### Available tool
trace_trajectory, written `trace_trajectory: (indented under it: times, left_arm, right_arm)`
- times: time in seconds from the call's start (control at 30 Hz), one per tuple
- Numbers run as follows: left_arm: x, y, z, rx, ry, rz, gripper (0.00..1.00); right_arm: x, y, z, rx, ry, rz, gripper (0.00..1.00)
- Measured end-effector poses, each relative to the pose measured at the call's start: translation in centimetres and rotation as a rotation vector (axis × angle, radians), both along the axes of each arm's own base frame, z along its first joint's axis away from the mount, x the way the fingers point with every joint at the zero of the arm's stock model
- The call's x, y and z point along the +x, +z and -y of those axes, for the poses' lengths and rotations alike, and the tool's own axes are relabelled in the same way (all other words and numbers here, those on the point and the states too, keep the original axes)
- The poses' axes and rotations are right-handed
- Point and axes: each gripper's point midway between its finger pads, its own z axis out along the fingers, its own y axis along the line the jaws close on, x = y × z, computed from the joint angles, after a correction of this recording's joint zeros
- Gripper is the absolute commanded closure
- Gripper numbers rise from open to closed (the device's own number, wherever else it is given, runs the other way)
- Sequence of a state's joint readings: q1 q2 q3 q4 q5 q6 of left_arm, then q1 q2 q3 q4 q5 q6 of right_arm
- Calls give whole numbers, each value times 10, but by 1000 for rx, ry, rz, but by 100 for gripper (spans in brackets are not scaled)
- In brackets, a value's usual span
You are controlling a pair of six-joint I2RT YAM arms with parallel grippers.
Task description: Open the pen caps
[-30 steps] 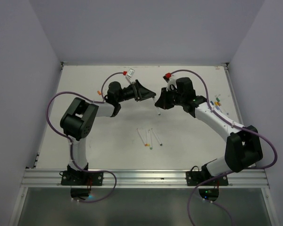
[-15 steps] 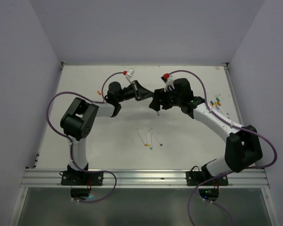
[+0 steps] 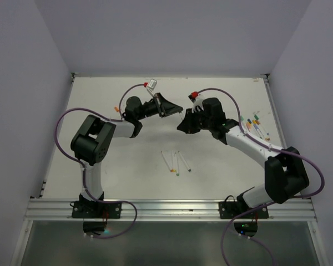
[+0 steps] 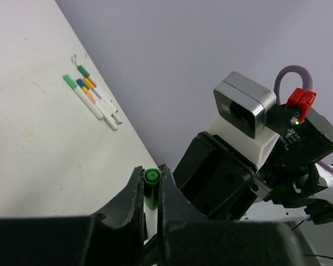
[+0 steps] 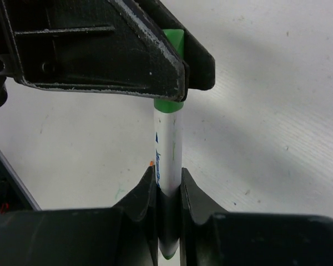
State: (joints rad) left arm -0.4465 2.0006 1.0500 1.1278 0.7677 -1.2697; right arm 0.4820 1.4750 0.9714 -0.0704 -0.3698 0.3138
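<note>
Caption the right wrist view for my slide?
Right fingers clamp the slim white pen barrel; left fingers grip its green plastic cap.

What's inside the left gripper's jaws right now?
A green cap, pinched by the left gripper; the white pen it caps sits in the right gripper. The fingers cover most of the cap's sides.

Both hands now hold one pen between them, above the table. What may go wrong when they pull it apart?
1. The right hand grips the smooth white barrel with its fingertips only, so the barrel may slide out while the green cap stays on.
2. The left hand pinches the cap just as narrowly and may lose it.
3. The hands stand very close; a skewed pull may bend the barrel or make them collide.
</note>
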Motion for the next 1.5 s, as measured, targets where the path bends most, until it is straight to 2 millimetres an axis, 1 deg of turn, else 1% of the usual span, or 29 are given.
trace_trajectory:
  times: [0.07, 0.3, 0.47, 0.5, 0.53, 0.57, 0.6, 0.63, 0.67, 0.73, 0.77, 0.8, 0.87, 0.93, 1.0, 1.07, 1.17, 1.23, 1.4, 1.47, 1.5]
  left_arm:
    - [1, 0, -1, 0, 1, -2, 100]
    - [7, 0, 4, 37, 29, -24, 100]
    - [10, 1, 5, 48, -35, -55, 100]
    - [17, 2, 4, 45, -18, -60, 100]
    - [35, 5, -2, 40, 38, -58, 100]
    - [58, 10, -14, 37, 107, -53, 100]
    - [80, 15, -32, 32, 179, -48, 100]
    - [102, 21, -54, 27, 258, -43, 100]
    - [115, 24, -70, 22, 307, -37, 100]
    - [140, 30, -105, 23, 406, -26, 100]
    - [149, 29, -115, 41, 435, -30, 100]
    - [155, 26, -120, 73, 454, -36, 100]
    - [163, 16, -121, 159, 481, -43, 100]
    - [168, -2, -117, 286, 513, -69, 100]
    - [166, -25, -117, 423, 533, -108, 100]
    - [161, -44, -120, 532, 540, -133, 100]
    - [150, -80, -136, 704, 559, -184, 100]
    - [145, -99, -149, 794, 572, -213, 100]
    - [136, -133, -171, 933, 586, -266, 100]
    - [132, -144, -176, 972, 590, -286, 100]
    - [131, -149, -179, 993, 591, -292, 100]
  right_arm:
    - [-2, 1, -3, -2, 2, 10, 100]
    - [-2, -1, 3, -48, -65, 41, 100]
    - [-4, 0, 3, -23, -117, 82, 100]
    - [-8, -2, 5, -25, -124, 79, 100]
    - [-21, -11, 7, -35, -112, 49, 100]
    - [-37, -22, 9, -51, -95, 16, 100]
    - [-53, -33, 12, -70, -76, -23, 100]
    - [-66, -41, 13, -83, -56, -54, 100]
    - [-75, -47, 14, -96, -45, -83, 100]
    - [-84, -52, 19, -113, -47, -114, 100]
    - [-84, -53, 22, -124, -58, -118, 100]
    - [-84, -54, 26, -142, -73, -119, 100]
    - [-83, -56, 35, -197, -92, -131, 100]
    - [-78, -58, 42, -274, -109, -145, 100]
    - [-67, -60, 45, -336, -124, -147, 100]
    - [-63, -67, 50, -381, -133, -152, 100]
    - [-67, -80, 61, -450, -148, -178, 100]
    - [-67, -84, 64, -470, -152, -187, 100]
    - [-75, -102, 71, -511, -145, -218, 100]
    - [-82, -110, 75, -531, -139, -234, 97]
    - [-85, -113, 75, -540, -134, -239, 93]
